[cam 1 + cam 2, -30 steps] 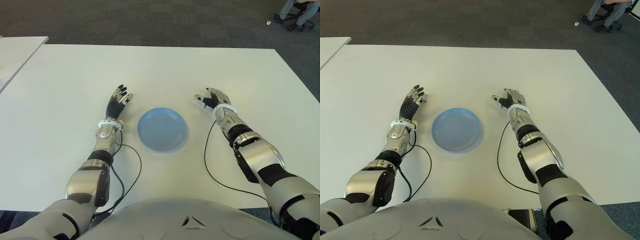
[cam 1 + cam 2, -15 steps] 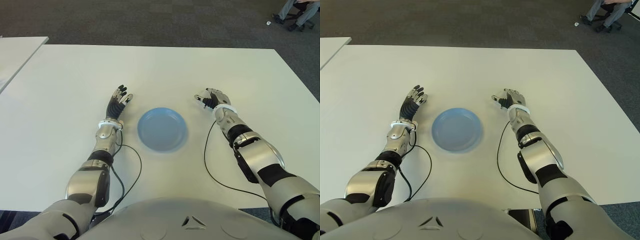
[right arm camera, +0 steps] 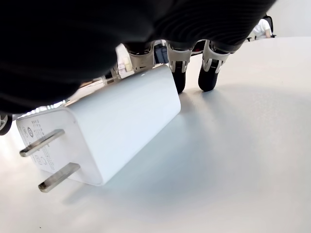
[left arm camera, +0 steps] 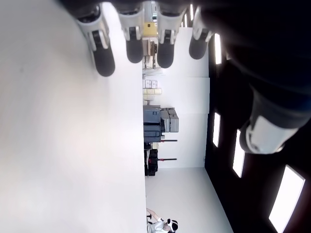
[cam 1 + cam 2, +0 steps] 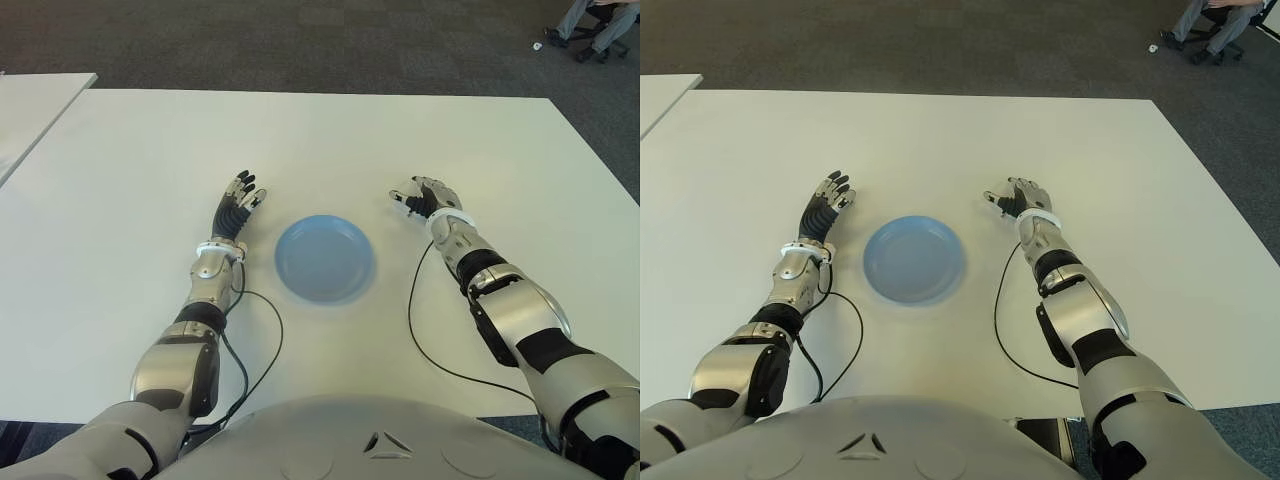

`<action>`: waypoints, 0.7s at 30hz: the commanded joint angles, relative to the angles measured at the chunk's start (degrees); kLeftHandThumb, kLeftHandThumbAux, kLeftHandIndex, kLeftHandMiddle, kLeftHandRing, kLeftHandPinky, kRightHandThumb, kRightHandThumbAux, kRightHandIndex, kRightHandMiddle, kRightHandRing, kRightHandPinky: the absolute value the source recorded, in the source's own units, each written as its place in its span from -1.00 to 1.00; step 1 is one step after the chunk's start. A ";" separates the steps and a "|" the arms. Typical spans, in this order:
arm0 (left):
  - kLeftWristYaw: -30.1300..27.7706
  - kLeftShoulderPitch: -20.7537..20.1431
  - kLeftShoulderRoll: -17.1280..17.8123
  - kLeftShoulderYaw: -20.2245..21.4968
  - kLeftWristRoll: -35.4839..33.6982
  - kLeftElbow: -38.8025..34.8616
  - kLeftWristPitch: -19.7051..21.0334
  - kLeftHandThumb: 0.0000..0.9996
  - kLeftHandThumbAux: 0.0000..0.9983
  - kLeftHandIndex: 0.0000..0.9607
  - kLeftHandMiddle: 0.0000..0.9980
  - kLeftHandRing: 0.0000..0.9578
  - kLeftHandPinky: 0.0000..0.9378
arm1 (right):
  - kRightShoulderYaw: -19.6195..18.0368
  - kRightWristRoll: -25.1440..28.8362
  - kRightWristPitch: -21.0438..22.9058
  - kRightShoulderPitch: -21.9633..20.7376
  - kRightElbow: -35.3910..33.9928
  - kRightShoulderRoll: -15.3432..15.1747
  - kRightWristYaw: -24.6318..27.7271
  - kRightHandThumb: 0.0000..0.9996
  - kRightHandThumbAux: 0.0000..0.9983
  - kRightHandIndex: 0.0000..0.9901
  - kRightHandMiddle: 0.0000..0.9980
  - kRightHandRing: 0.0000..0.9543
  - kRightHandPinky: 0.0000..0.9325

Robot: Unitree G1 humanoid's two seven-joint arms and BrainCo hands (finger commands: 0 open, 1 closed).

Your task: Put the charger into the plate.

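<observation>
White tabletop (image 5: 330, 140) carries blue plate (image 5: 325, 259), nothing in it yet. Charger (image 3: 104, 128) lies on tabletop under right robot hand (image 5: 424, 197), at 3 o'clock from plate; fingers around it, firm grip not sure. Left robot hand (image 5: 236, 205) at 9 o'clock, fingers spread, holds nothing. Gripping, if not yet done, then lifting and placing remain.

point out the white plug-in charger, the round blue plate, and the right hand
white plug-in charger (image 3: 116, 121), right wrist view, on its broad side face.
round blue plate (image 5: 325, 260), left eye view, on its bare centre.
right hand (image 5: 422, 197), left eye view, on the hand's middle, over the charger.
</observation>
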 commanded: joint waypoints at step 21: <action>-1.72 5.10 -0.50 -0.48 0.28 2.50 2.83 -1.00 0.13 -1.00 -0.76 -0.78 -0.82 | 11.17 -8.82 -5.32 1.14 0.74 -3.01 5.30 -0.20 -0.75 -1.00 -1.00 -1.00 -1.00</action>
